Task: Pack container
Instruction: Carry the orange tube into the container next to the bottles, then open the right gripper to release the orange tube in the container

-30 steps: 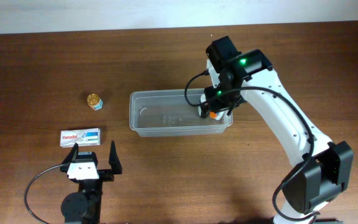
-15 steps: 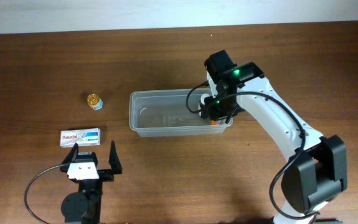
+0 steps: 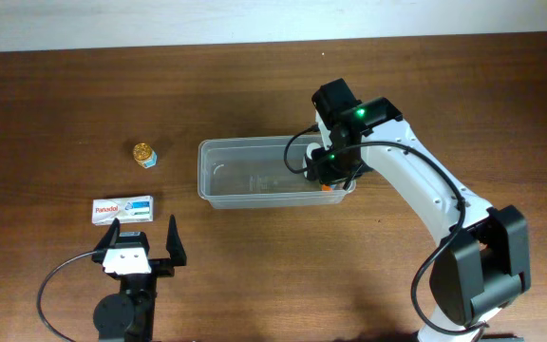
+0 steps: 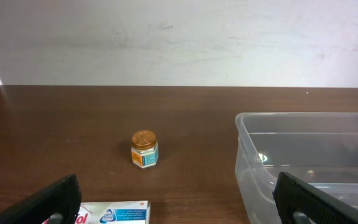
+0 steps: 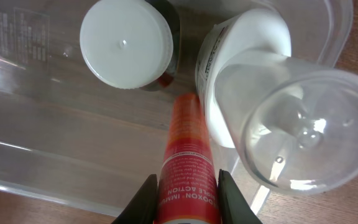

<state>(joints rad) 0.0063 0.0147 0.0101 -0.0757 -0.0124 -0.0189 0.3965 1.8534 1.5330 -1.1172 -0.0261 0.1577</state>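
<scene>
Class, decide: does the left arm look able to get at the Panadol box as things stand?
Probably yes. The box lies just ahead of the open left gripper, with nothing between or on top; the right gripper holds a tube over in the tub.

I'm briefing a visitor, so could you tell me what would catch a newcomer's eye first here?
The right gripper reaches into the right end of the clear container, jaws shut on an orange-red tube beside a white-capped bottle and a white bottle with a clear cap. Left of the container, a Panadol box and a gold-lidded jar sit on the table.
</scene>
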